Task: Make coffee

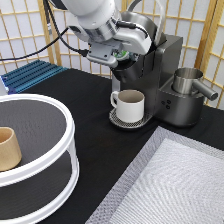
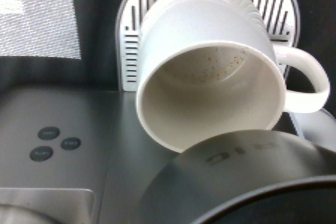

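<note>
White mug (image 1: 131, 105), cream-beige inside w/ small brown specks (image 2: 217, 70). Coffee machine (image 1: 165, 85) dark grey/black; silver metal jug (image 1: 189, 82) on it. Drip tray (image 1: 122, 121) silver w/ slotted grille. Table (image 1: 100, 145) black. Mat (image 1: 175, 185) grey, fine woven pattern. Round rack (image 1: 45, 145) white rims, dark mesh shelves. Cup (image 1: 9, 149) tan. Robot arm (image 1: 95, 20) white. Blue ribbed tray (image 1: 30, 75).
</note>
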